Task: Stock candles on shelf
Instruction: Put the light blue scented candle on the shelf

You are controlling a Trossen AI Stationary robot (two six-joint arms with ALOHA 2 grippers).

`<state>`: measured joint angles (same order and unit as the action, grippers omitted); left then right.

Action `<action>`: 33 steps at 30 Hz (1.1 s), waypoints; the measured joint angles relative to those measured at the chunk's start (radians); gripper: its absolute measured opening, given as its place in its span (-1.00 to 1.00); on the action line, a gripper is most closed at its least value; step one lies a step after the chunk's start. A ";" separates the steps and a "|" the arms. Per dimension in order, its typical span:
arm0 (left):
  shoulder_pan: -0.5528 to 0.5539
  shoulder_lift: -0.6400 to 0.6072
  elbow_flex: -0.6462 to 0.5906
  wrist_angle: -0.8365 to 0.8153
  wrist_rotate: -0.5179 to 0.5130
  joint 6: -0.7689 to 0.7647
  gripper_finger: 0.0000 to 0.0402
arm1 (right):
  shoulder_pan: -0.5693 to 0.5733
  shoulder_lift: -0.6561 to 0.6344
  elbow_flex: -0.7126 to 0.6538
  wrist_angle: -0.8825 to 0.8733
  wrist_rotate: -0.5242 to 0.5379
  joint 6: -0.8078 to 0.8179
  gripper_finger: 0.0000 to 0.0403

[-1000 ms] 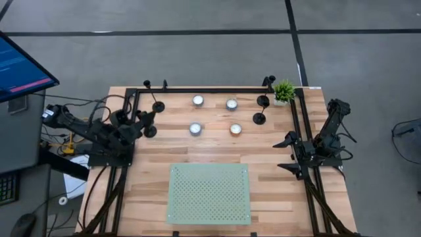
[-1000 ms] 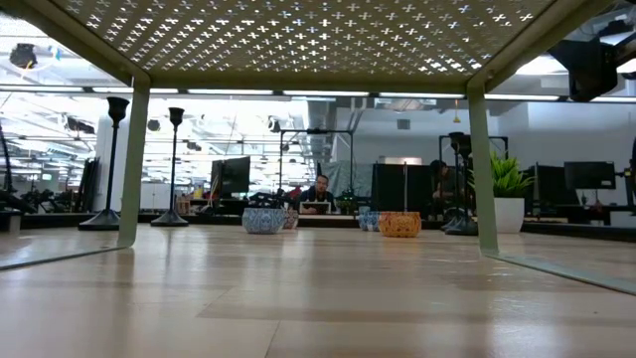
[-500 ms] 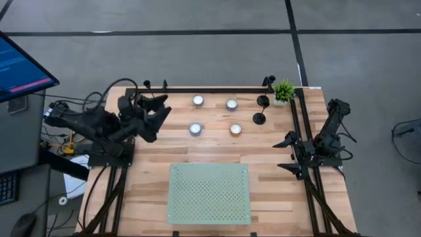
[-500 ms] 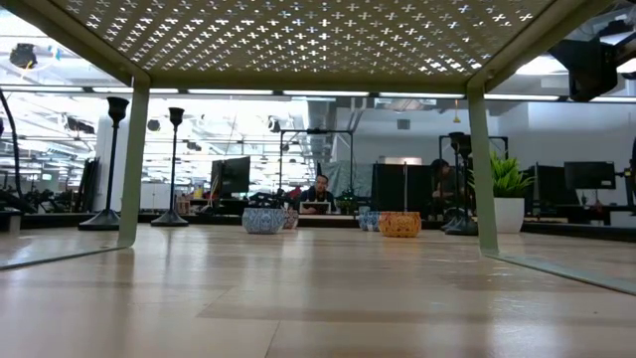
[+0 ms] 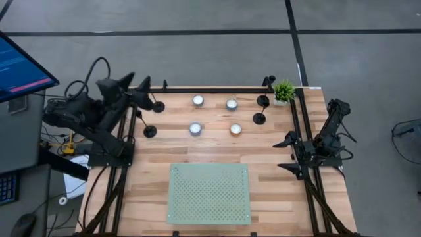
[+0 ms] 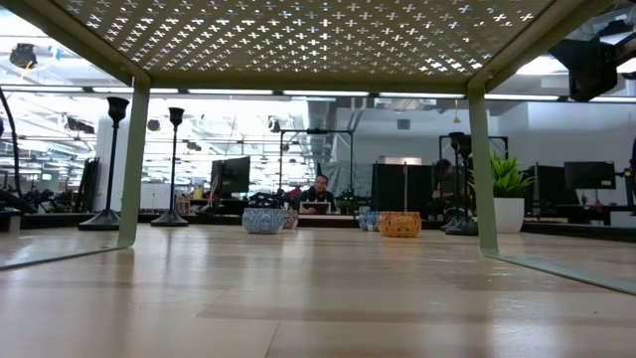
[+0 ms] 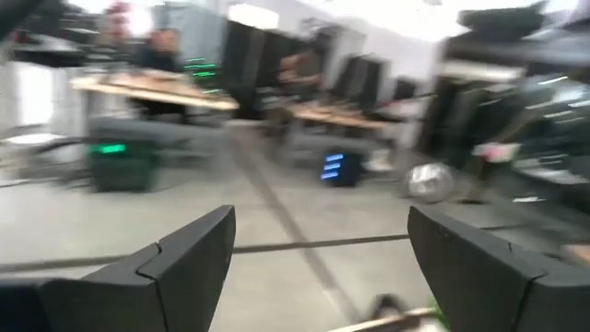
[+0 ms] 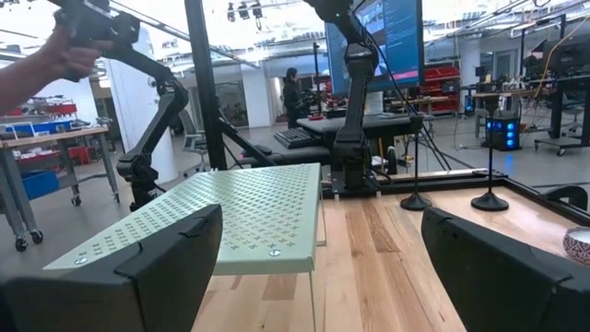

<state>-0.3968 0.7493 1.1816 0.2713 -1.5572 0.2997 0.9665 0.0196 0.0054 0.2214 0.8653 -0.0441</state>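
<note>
High view looks straight down on the whole surface (image 5: 217, 148); low view sits at surface level beneath the shelf (image 6: 298, 40), which the right wrist view shares

Looks to me like robotics lab in open-plan industrial hall. I see grey concrete floor (image 5: 217, 46) with dark taped lines around wooden bench (image 5: 217, 148) in black metal frame (image 5: 210, 90). Monitor (image 5: 20, 66) with code beside rig. Beyond table: person (image 6: 319, 192) seated at desk with screens, more robot arms (image 8: 152, 111) on stands, workbenches, overhead strip lighting, cables everywhere.
</note>
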 joint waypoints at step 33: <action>0.452 0.191 0.141 -0.441 1.244 -0.574 0.52 | 0.000 0.000 0.020 0.223 0.002 -0.028 0.79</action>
<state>0.0548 0.9406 1.3229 -0.1702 -0.3129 -0.2740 0.9664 0.0196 0.0254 0.4448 0.8677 -0.0720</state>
